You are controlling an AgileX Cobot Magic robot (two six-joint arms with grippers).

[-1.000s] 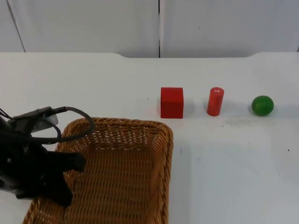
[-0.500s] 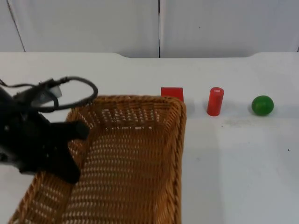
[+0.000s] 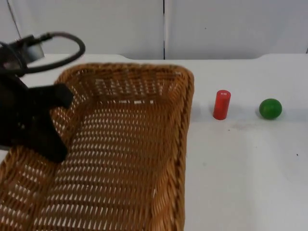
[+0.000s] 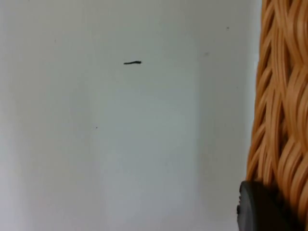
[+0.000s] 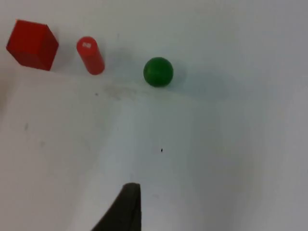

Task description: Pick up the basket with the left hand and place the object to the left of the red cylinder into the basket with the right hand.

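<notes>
Left gripper point(image 3: 45, 122) clamped on lifted wicker basket point(image 3: 125, 144), hiding red cube point(image 5: 32, 44) from above; right gripper's opening unreadable; risk grabbing red cylinder point(image 3: 222, 104) instead.

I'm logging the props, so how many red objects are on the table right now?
2. The red cylinder stands left of the green ball. The red cube sits on the cylinder's other side; in the top view the lifted basket hides it.

Lab: bare white table point(image 3: 250, 183), partition wall point(image 3: 231, 29)
</notes>
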